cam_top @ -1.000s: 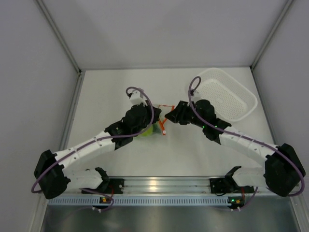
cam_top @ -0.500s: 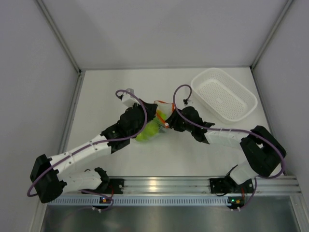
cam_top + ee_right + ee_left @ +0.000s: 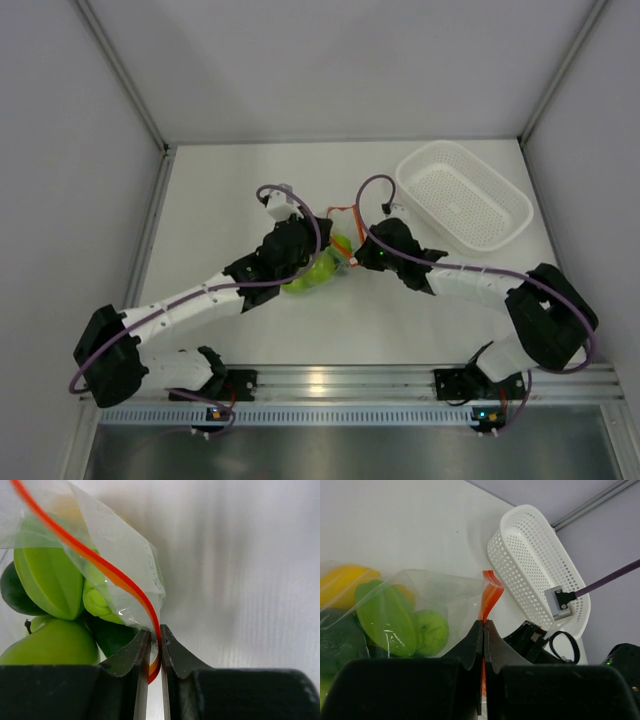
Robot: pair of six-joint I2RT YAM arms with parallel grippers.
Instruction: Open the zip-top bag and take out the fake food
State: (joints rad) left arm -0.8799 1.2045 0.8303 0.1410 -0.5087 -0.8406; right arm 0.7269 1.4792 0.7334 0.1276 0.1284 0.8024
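Observation:
The zip-top bag (image 3: 335,252) lies at mid-table between both grippers, clear with an orange-red zip strip (image 3: 490,594). Inside it is the fake food (image 3: 312,272): light-green pieces (image 3: 387,617), a yellow one (image 3: 342,582), and dark-green ones (image 3: 12,590). My left gripper (image 3: 484,625) is shut on the zip strip from the left side. My right gripper (image 3: 155,632) is shut on the zip strip (image 3: 107,570) and bag edge from the right side. In the top view the two grippers (image 3: 322,240) (image 3: 362,255) are a little apart, with much of the bag showing between and below them.
A white perforated oval basket (image 3: 463,195) stands empty at the back right; it also shows in the left wrist view (image 3: 535,565). The right arm's purple cable (image 3: 372,200) loops above the bag. Grey walls bound the table on three sides.
The left gripper has barely moved. The right arm stays folded in at the bag. Both stay pinched on the zip strip.

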